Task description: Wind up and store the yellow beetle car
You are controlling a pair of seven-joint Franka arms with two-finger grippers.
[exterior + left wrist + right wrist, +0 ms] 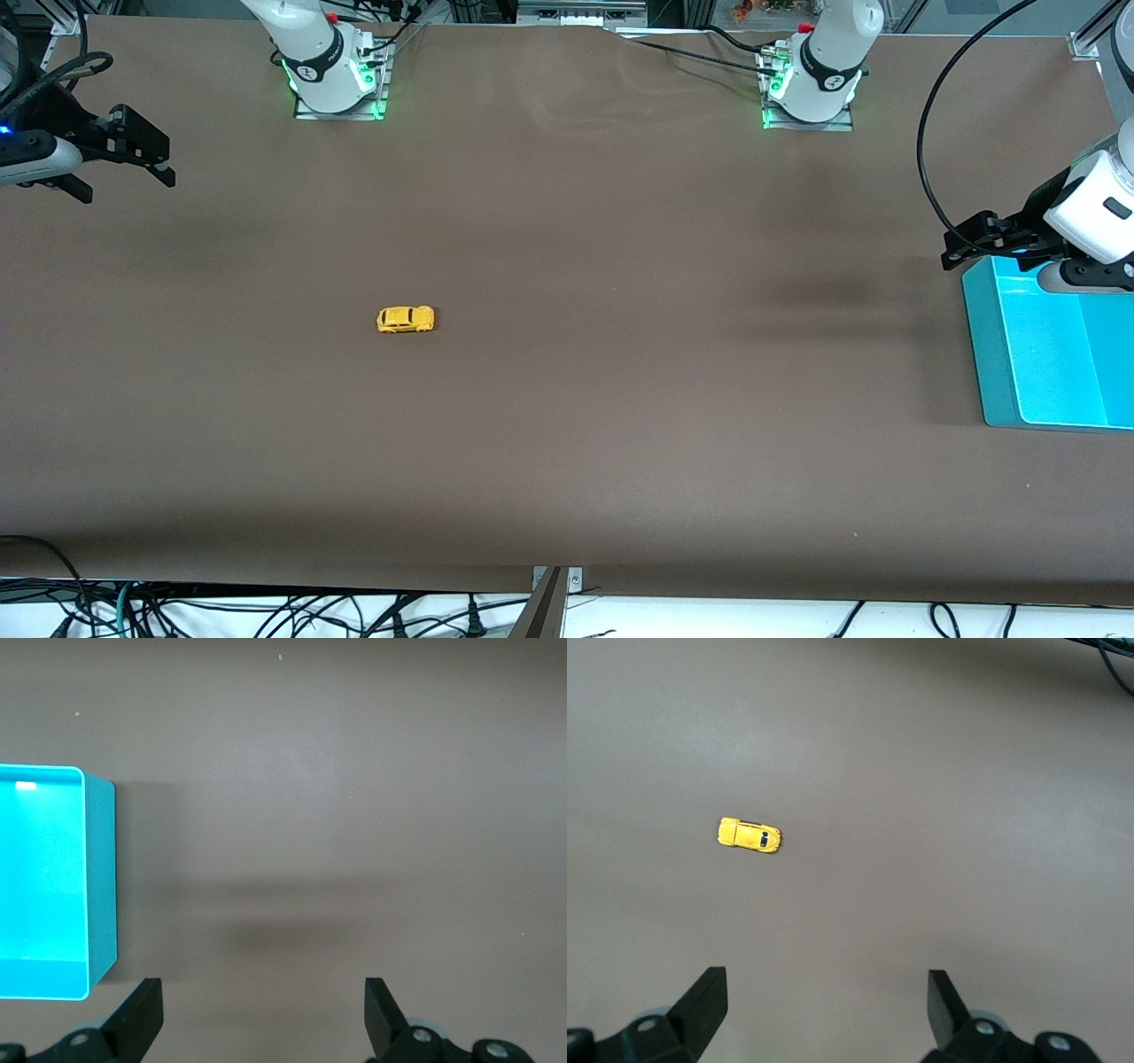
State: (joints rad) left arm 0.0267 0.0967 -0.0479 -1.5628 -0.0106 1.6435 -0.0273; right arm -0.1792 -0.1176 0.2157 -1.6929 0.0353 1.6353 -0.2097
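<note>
The yellow beetle car (406, 319) stands alone on the brown table, toward the right arm's end, its length running along the table. It also shows in the right wrist view (749, 835), well clear of the fingers. My right gripper (124, 184) is open and empty, up in the air at the right arm's end of the table; its jaws (827, 1010) stand wide over bare table. My left gripper (957, 248) is open and empty, over the edge of the teal bin (979, 354); in the left wrist view (263, 1019) its jaws are wide apart.
The teal bin is open-topped and empty, at the left arm's end of the table; its wall shows in the left wrist view (102, 877). Both arm bases stand along the table's edge farthest from the front camera. Cables hang off the near edge.
</note>
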